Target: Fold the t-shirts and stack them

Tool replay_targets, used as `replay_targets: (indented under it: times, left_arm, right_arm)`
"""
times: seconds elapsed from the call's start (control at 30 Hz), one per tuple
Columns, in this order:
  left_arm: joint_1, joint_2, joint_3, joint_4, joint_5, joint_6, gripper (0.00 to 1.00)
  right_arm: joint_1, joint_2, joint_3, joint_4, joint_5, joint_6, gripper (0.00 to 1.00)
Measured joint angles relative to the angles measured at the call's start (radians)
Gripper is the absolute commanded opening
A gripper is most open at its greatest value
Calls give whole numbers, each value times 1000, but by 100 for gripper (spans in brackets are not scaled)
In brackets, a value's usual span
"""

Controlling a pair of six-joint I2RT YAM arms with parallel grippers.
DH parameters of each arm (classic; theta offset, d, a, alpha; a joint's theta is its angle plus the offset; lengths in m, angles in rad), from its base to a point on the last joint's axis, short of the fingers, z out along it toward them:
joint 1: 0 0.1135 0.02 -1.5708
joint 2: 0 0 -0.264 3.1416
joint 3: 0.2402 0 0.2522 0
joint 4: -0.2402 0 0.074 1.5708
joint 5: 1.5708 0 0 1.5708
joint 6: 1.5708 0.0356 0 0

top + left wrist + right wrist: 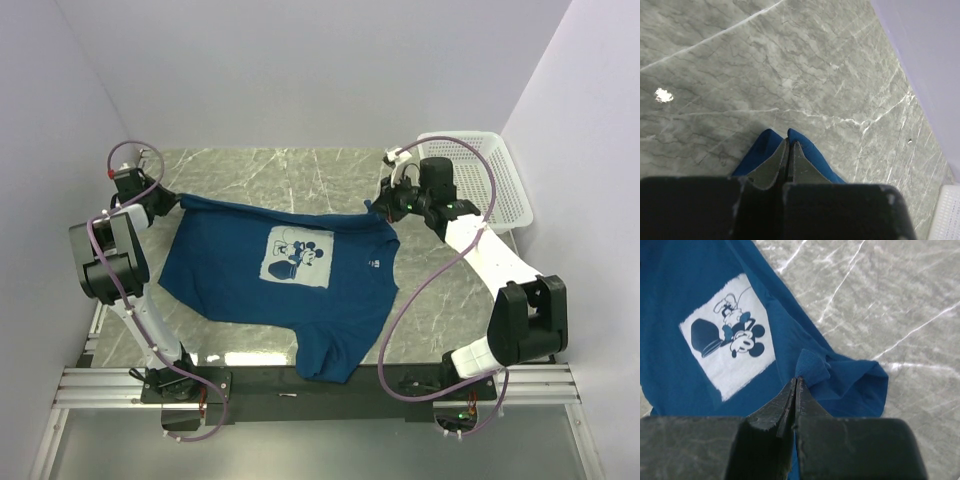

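Note:
A dark blue t-shirt (pixel 300 290) with a white square cartoon print (pixel 297 257) lies spread on the grey marble table, print up. My left gripper (pixel 172 203) is shut on the t-shirt's far left corner; in the left wrist view blue cloth (pixel 812 155) bulges out on both sides of the closed fingertips (pixel 789 144). My right gripper (pixel 385 209) is shut on the t-shirt's far right corner. In the right wrist view a small fold of cloth (pixel 812 371) pokes out past the closed tips (pixel 796 381), with the print (pixel 729 337) to the left.
A white plastic mesh basket (pixel 480 180) stands at the back right by the wall. The table (pixel 290 170) is walled on the left, back and right. The t-shirt's lower part hangs over the dark front rail (pixel 250 380).

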Motion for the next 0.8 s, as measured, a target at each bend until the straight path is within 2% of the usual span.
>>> replay_targets:
  times: [0.67,0.7,0.77,0.8]
  left_arm:
    - [20,-16,-62,-33,-3,2,1]
    - [21,-22,-66,-34,-5,2,4]
    - [24,-40,-79,-35,-8,3,20]
    - [27,-54,-90,-35,-11,4,42]
  right_arm:
    - [0,-69,-85,-6,7,-22,4]
    - [0,-69,-89,-7,8,-22,4]
    - [0,-69,-95,-7,8,-22,4]
    - [0,-69,-98,-6,8,-22,4]
